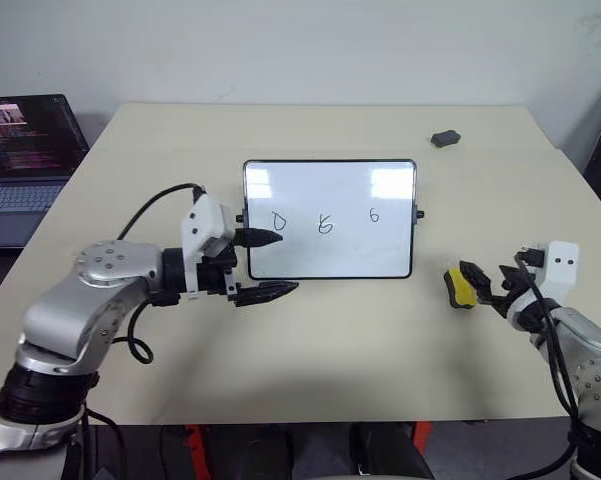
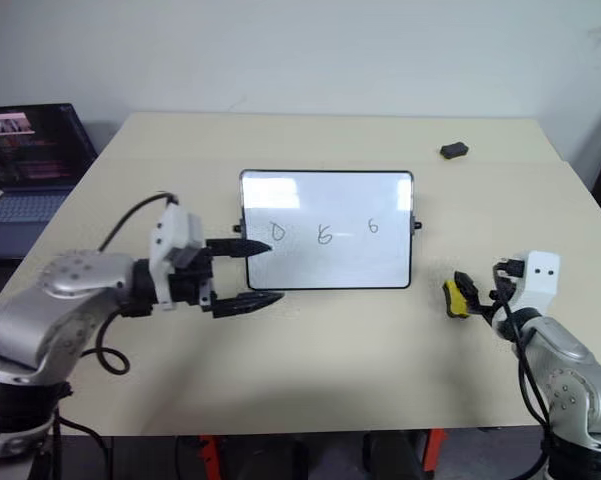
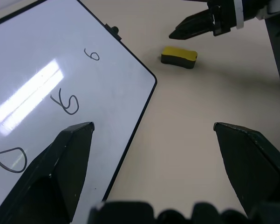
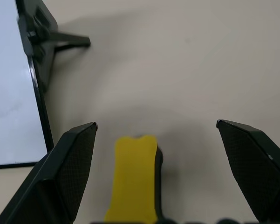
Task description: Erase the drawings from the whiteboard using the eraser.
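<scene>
The whiteboard (image 1: 330, 190) stands in the middle of the table, with the drawings along its middle: a "0" (image 1: 278, 220), a "6" (image 1: 325, 224) and a smaller "6" (image 1: 374, 214). My left gripper (image 1: 273, 265) is open at the board's near left corner. One finger (image 1: 263, 238) reaches over the board beside the "0", and the other (image 1: 270, 292) hangs in front of the near edge. The yellow eraser (image 1: 461, 288) with its black base lies on the table to the right of the board. My right gripper (image 4: 156, 126) is open at the eraser (image 4: 135, 177), which is not yet between the fingers.
An open laptop (image 1: 25, 165) stands off the table's far left. A small dark grey lump (image 1: 445, 139) lies at the far right of the table. The board's knob (image 4: 37, 23) sticks out near the eraser. Bare tabletop runs along the near edge (image 1: 360, 400).
</scene>
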Available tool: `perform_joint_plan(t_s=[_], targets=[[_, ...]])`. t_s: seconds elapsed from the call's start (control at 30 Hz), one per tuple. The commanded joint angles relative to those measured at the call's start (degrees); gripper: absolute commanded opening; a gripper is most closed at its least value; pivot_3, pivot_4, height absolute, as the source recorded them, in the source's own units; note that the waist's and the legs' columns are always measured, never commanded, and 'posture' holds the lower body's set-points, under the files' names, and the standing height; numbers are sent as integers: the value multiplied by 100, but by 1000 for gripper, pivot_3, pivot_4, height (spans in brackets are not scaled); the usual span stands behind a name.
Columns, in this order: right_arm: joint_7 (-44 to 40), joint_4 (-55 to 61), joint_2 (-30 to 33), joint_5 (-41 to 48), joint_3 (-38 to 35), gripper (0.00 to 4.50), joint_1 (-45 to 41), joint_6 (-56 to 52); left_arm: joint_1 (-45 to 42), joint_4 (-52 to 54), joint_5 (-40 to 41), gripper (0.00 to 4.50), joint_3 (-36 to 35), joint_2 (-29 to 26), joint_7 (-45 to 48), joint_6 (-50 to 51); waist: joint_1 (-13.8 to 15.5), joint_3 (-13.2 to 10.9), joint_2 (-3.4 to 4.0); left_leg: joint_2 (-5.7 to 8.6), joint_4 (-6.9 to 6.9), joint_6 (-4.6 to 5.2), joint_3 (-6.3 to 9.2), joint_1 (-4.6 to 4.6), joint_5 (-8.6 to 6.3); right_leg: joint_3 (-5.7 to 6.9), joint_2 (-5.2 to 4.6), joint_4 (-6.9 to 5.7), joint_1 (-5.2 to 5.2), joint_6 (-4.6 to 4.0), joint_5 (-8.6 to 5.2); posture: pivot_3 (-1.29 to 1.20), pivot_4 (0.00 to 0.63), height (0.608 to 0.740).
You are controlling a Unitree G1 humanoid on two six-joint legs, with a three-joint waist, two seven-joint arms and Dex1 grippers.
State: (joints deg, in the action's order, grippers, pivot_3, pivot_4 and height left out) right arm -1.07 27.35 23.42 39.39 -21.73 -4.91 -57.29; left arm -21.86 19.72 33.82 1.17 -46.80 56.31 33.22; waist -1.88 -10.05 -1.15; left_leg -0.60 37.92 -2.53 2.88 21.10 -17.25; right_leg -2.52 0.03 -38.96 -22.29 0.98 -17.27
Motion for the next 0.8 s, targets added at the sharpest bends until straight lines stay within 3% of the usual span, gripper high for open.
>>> perform_joint_plan(t_s=[0.03,0.4,0.8], targets=[[173,254,-34,-183,73,4484,-44,2,-62,165,-47,4500,20,84,44,-119,7,0,0,0,0,0,1,1,0,1,0,1,0,1,0,0,150,740],[45,102,-16,-957,587,4484,-138,307,85,355,-302,4500,235,40,283,-157,8,0,-1,3,1,0,2,3,0,3,-2,1,0,3,-2,0,150,740],[-221,-386,-130,-1214,537,4484,-216,475,152,267,-452,4500,291,131,353,-220,6,0,-1,4,2,0,2,2,0,3,-3,0,0,3,-2,0,150,740]])
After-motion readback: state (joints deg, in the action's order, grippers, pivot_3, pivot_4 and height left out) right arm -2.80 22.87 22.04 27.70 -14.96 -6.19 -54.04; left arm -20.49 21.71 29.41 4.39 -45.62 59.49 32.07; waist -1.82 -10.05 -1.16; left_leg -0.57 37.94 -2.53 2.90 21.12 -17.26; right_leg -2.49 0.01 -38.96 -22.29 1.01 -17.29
